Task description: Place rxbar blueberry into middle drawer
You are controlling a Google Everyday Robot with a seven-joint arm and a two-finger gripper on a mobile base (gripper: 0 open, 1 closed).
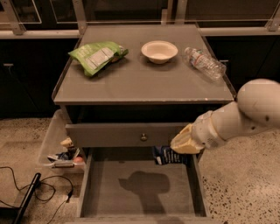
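Camera view: your gripper hangs over the open middle drawer, back right, fingers pinching the rxbar blueberry above its floor. Looks like the place step; next you lower a bit, then release.

Looking like a lab test space: speckled terrazzo floor, black cables trailing, glass panels behind, cream robot gripper clutching a dark-wrapped snack bar above an open grey wooden drawer.
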